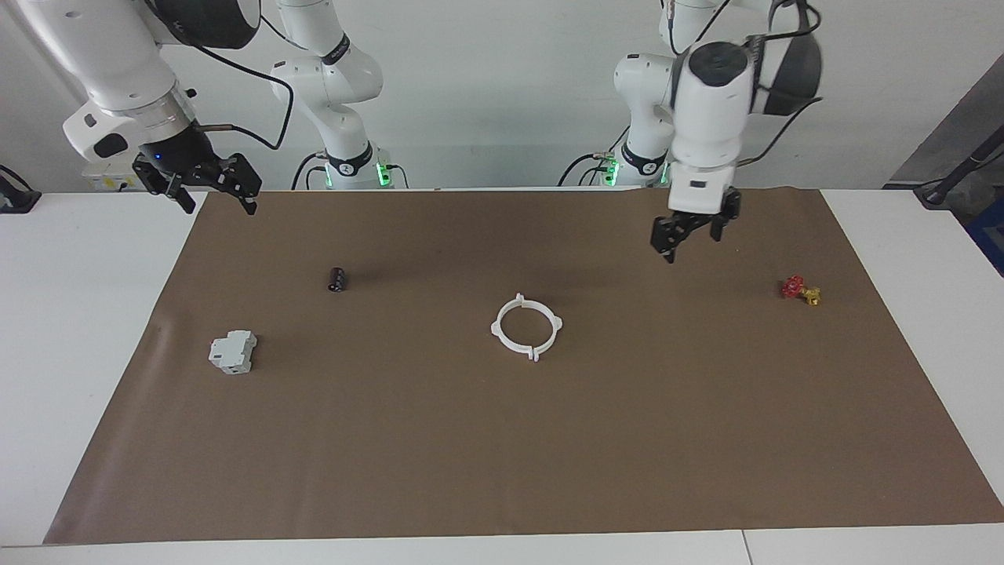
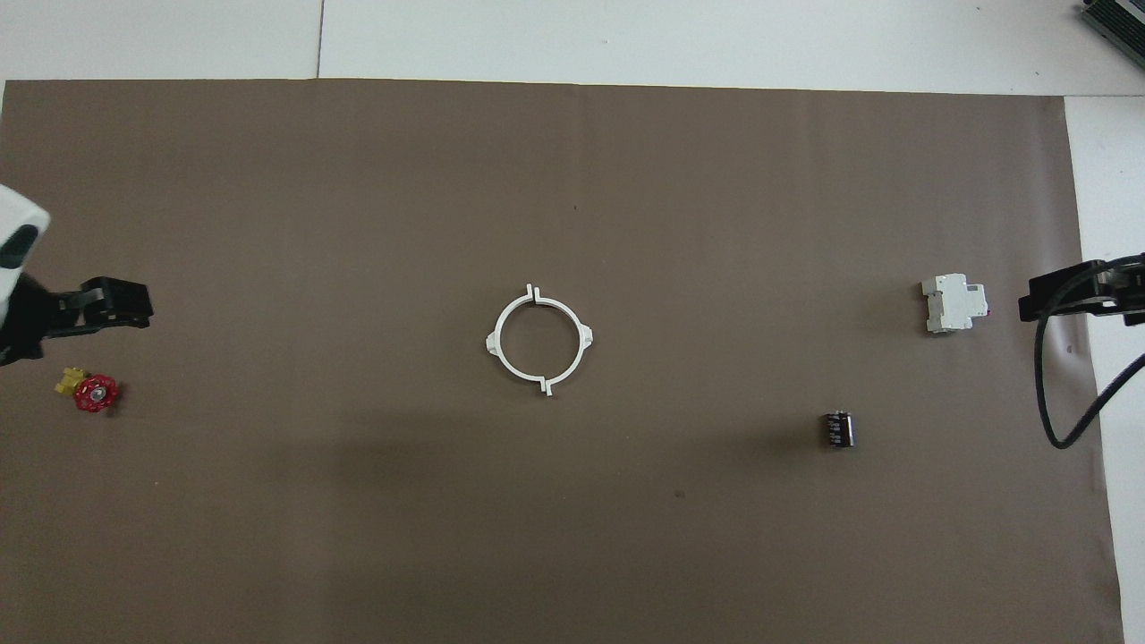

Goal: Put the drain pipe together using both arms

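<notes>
The drain pipe lay flat near the middle of the bench [image 1: 502, 471], on the brown mat, well apart from every edge. Its two white half-ring arcs sat end to end and formed one ring, their end tabs meeting at two seams: one on the part of the ring nearest the robots, one on the part farthest from them. A smaller lug stood out at the middle of each arc, toward either end of the bench. As a closed ring it showed no long axis; the seam line ran from the robots' edge toward the edge across from it.

Judged from its thin section, the part would be light, fairly stiff but springy, and smooth enough to slip. The paired tabs or the side lugs looked the soundest places to grip.

The left gripper [image 1: 690, 232] hung over the mat toward the left arm's end of the bench, jaws apart and empty. The right gripper [image 1: 208, 182] hung over the mat toward the right arm's end of the bench, jaws wide apart and empty.
</notes>
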`<state>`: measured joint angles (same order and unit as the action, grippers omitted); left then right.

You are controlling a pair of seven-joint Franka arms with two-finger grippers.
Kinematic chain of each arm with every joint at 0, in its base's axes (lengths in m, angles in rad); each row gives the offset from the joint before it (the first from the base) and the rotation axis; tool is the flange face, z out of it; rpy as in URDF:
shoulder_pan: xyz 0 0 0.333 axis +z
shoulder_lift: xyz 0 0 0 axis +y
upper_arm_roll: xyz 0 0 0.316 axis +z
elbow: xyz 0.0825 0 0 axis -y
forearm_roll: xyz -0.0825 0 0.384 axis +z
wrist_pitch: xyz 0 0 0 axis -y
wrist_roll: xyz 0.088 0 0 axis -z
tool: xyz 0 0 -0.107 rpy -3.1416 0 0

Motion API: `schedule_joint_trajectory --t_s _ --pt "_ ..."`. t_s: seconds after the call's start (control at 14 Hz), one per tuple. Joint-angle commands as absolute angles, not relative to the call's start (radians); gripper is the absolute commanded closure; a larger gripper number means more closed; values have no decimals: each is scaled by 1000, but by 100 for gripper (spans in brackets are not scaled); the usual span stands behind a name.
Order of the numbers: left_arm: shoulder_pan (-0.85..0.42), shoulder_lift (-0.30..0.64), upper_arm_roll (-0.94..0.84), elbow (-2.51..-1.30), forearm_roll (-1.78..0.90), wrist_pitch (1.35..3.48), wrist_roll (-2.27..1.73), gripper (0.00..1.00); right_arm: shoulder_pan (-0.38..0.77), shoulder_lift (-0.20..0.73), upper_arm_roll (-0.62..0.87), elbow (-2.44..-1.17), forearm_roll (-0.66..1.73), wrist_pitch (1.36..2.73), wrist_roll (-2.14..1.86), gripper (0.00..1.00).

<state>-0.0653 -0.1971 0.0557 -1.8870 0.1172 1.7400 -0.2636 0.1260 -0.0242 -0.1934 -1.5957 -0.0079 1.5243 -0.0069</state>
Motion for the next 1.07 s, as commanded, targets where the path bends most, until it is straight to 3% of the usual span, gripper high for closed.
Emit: schedule_joint_trajectory --t_s 0.0,0.71,0.85,1.0 --pt "9 -180 40 -1775 43 1614 -139 0 118 -49 -190 -1626 9 1545 -2 0" --pt "-8 -186 28 -1810 32 1686 -97 0 118 -49 -190 -1626 9 1543 -2 0" --pt "-17 -132 31 -1804 32 1681 -95 0 118 -49 -189 -1626 9 1545 -2 0" --pt "-52 -69 37 -1717 35 1634 -92 0 118 -49 -189 -1626 9 1545 -2 0"
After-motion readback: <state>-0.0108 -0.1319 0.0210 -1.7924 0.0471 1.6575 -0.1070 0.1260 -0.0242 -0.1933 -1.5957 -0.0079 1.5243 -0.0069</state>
